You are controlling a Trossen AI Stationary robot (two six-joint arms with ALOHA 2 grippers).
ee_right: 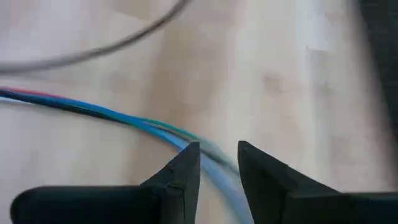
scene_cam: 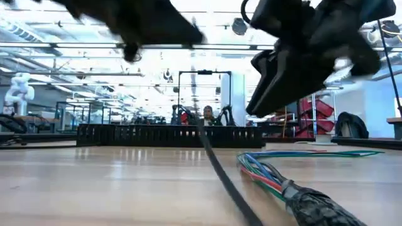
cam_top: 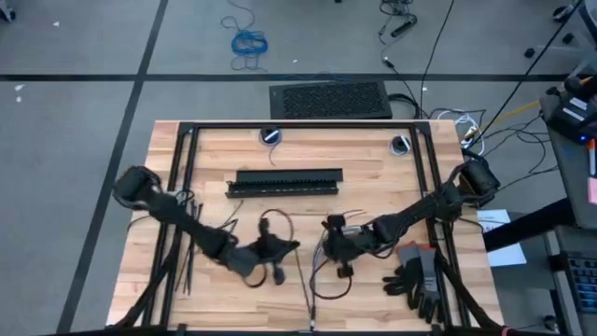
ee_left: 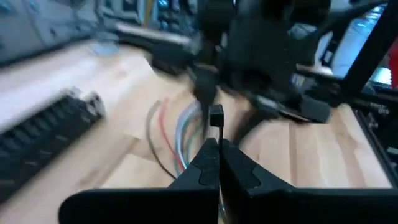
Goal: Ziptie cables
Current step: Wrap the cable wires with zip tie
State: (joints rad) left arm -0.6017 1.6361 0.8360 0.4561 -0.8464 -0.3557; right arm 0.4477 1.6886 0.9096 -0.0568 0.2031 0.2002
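The cables (scene_cam: 264,171) lie on the wooden table (cam_top: 373,177), just in front of the long black bar (cam_top: 284,181). The right gripper (ee_right: 219,163), fingers spread, straddles them, likely to grip. The left gripper (ee_left: 217,144) pinches a ziptie (ee_left: 216,116) beside them, ready for wrapping.

Grey floor (cam_top: 84,56) crossed by dark lines surrounds a wooden table (cam_top: 373,173); a black mat (cam_top: 329,100) and coiled blue cord (cam_top: 249,41) lie beyond it; strip lights (scene_cam: 75,45) line the ceiling
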